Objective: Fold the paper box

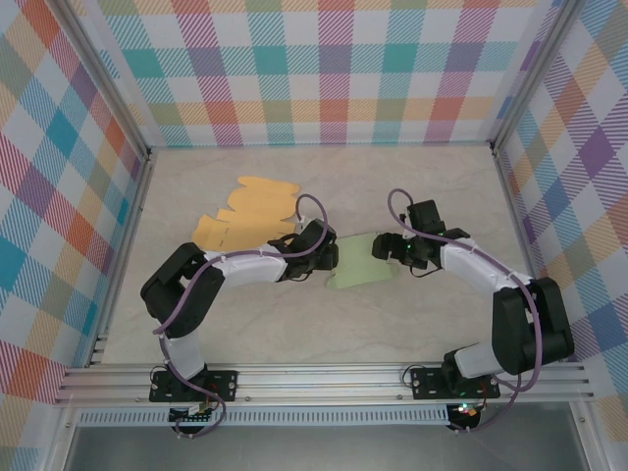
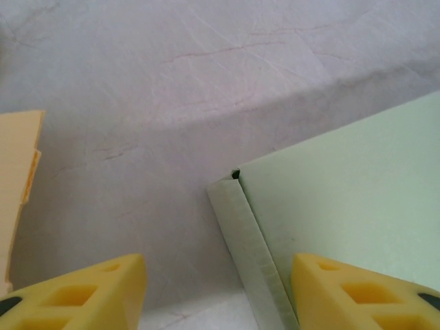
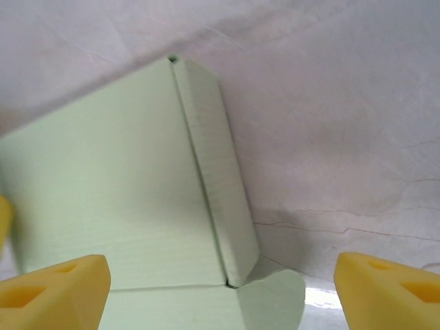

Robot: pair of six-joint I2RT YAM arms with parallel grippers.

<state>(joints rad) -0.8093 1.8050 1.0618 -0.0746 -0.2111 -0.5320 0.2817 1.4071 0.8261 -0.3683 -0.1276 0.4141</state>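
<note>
The pale green paper box [image 1: 358, 263] lies partly folded mid-table between my two grippers. My left gripper [image 1: 329, 257] is at its left edge. In the left wrist view the box's raised side flap [image 2: 254, 240] runs down between the yellow fingers [image 2: 82, 292], which stand apart around it, the right finger over the green panel [image 2: 344, 199]. My right gripper [image 1: 385, 245] hovers at the box's right end, wide open. In the right wrist view a folded side wall [image 3: 220, 185] and a rounded tab [image 3: 275, 295] lie between its spread fingers [image 3: 388, 289].
Flat orange paper sheets [image 1: 250, 211] lie behind the left arm, their edge at the left of the left wrist view [image 2: 17, 179]. Plaid walls enclose the marbled table [image 1: 432, 186], with bare room at the back and right.
</note>
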